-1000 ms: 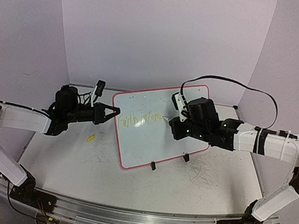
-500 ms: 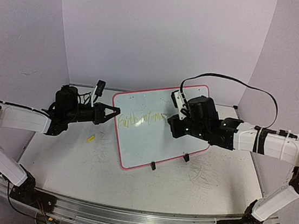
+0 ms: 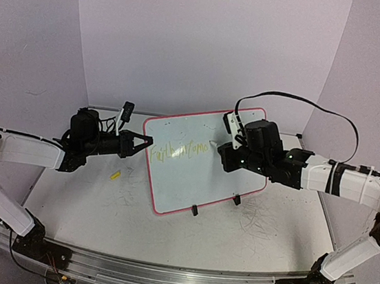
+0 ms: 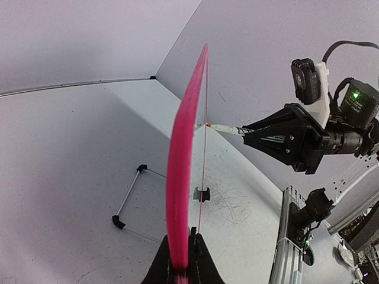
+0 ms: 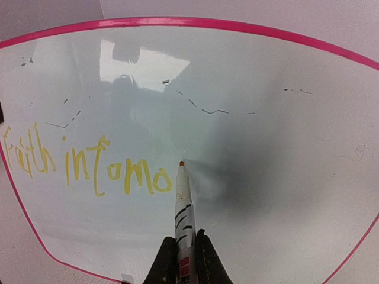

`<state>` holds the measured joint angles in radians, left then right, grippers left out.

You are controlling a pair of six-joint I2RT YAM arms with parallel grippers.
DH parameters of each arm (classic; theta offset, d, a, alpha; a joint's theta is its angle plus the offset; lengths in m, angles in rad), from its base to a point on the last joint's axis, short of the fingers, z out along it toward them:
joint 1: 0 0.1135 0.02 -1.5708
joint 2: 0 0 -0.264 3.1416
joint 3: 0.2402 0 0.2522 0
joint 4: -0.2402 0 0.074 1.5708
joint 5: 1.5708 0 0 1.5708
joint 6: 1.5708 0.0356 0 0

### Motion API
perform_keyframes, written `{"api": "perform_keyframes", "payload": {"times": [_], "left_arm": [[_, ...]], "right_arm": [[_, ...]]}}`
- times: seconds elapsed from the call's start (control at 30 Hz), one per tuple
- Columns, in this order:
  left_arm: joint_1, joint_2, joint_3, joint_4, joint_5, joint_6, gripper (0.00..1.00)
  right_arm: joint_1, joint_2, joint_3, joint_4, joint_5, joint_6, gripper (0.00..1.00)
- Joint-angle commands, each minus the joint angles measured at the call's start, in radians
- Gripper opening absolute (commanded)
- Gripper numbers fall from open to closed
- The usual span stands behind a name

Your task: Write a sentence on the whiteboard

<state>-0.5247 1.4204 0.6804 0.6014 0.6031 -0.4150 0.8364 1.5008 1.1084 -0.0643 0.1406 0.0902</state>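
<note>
Nearest us in the right wrist view, the right fingers (image 5: 169,261) are pinched shut on a marker (image 5: 184,213). Its barrel runs straight out from them toward 12 o'clock. The tip appears to rest on the board face, and the left wrist view shows it meeting the surface edge-on.

Just off the tip, at about 9 o'clock, sits the last letter of the sentence (image 5: 89,168), which so far reads roughly "faith in tomo" in yellow-green. Its long axis runs from 9 to 3 o'clock, sinking a little as it goes. Everything at 3 o'clock of the tip is bare whiteboard (image 5: 278,130) apart from a few grey flecks higher up. We judge the next stroke belongs there, so the right arm is the one placed to make it.

Further off, in the top view, the board stands tilted on its black clip feet (image 3: 195,210) on the desk (image 3: 92,203), between the two arms. The left fingers (image 4: 199,260) are closed on its pink rim at the 9 o'clock edge, seemingly to brace it against the marker's push.
</note>
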Motion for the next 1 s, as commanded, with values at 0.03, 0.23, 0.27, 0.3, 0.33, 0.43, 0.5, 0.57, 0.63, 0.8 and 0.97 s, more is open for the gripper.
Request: {"api": "perform_keyframes", "payload": {"times": [0.03, 0.23, 0.27, 0.3, 0.33, 0.43, 0.5, 0.57, 0.63, 0.8, 0.97], "left_arm": [[-0.009, 0.0, 0.031, -0.065, -0.018, 0.073, 0.0], [-0.009, 0.0, 0.032, -0.066, -0.017, 0.074, 0.0], [-0.009, -0.001, 0.031, -0.066, -0.018, 0.074, 0.0], [-0.009, -0.002, 0.031, -0.066, -0.018, 0.074, 0.0], [-0.009, -0.002, 0.03, -0.066, -0.018, 0.074, 0.0], [-0.01, -0.002, 0.028, -0.067, -0.018, 0.076, 0.0], [-0.011, -0.002, 0.028, -0.068, -0.018, 0.076, 0.0], [-0.011, -0.003, 0.028, -0.068, -0.018, 0.076, 0.0], [-0.011, -0.003, 0.027, -0.068, -0.018, 0.076, 0.0], [-0.011, -0.004, 0.026, -0.068, -0.02, 0.079, 0.0], [-0.011, -0.003, 0.024, -0.068, -0.021, 0.081, 0.0]], "right_arm": [[0.0, 0.009, 0.01, 0.026, 0.025, -0.002, 0.0], [0.0, 0.016, 0.007, 0.018, 0.032, 0.003, 0.0], [0.0, 0.016, 0.007, 0.016, 0.032, 0.004, 0.0], [0.0, 0.016, 0.008, 0.014, 0.032, 0.004, 0.0], [0.0, 0.016, 0.008, 0.013, 0.031, 0.004, 0.0], [0.0, 0.023, 0.013, 0.009, 0.034, 0.002, 0.0], [0.0, 0.032, 0.017, 0.007, 0.033, 0.002, 0.0], [-0.001, 0.038, 0.021, 0.006, 0.03, 0.003, 0.0], [0.0, 0.046, 0.024, 0.006, 0.034, 0.003, 0.0], [0.0, 0.04, 0.025, -0.002, 0.041, 0.011, 0.0], [0.001, 0.02, 0.005, -0.025, 0.034, 0.021, 0.0]]}}
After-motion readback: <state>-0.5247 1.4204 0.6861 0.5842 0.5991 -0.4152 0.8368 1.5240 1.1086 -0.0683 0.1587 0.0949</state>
